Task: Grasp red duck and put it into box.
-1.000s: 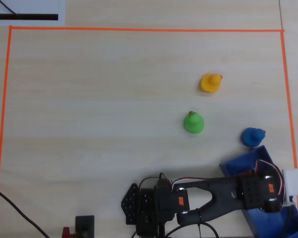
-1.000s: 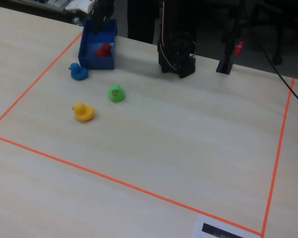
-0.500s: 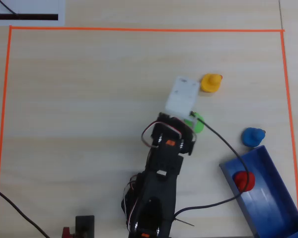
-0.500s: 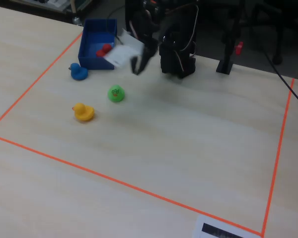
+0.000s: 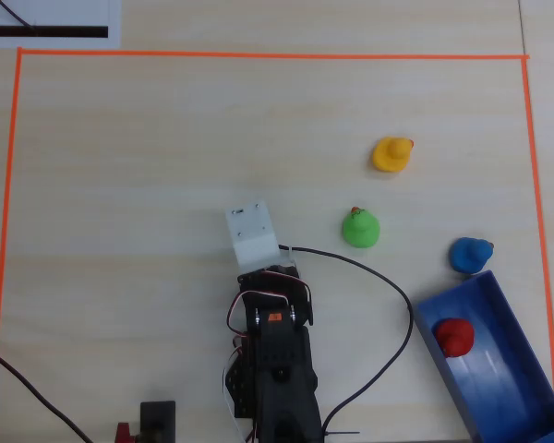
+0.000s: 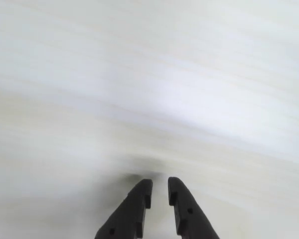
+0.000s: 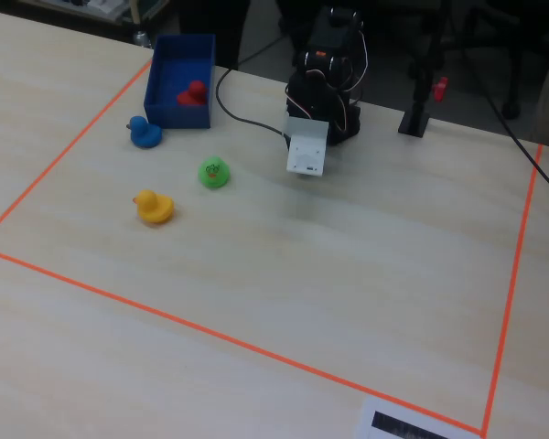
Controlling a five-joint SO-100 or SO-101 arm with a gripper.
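Red duck [image 5: 454, 336] resting inside the box [image 5: 512, 392] at the overhead view's 4 o'clock, well apart from the arm. Jaws [image 6: 159, 191] nearly closed with a slim gap, empty, above bare counter [image 6: 149, 74] (blurred wrist view). Green duck [image 5: 360, 228] at 3 o'clock of the camera housing [image 5: 252, 235].

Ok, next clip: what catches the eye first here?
The small red rubber duck already sits inside the long blue plastic tray at the overhead view's lower right. Yellow, green and blue ducks stand loose on the table, and the arm's empty gripper, fingers nearly together, hangs over bare wood.
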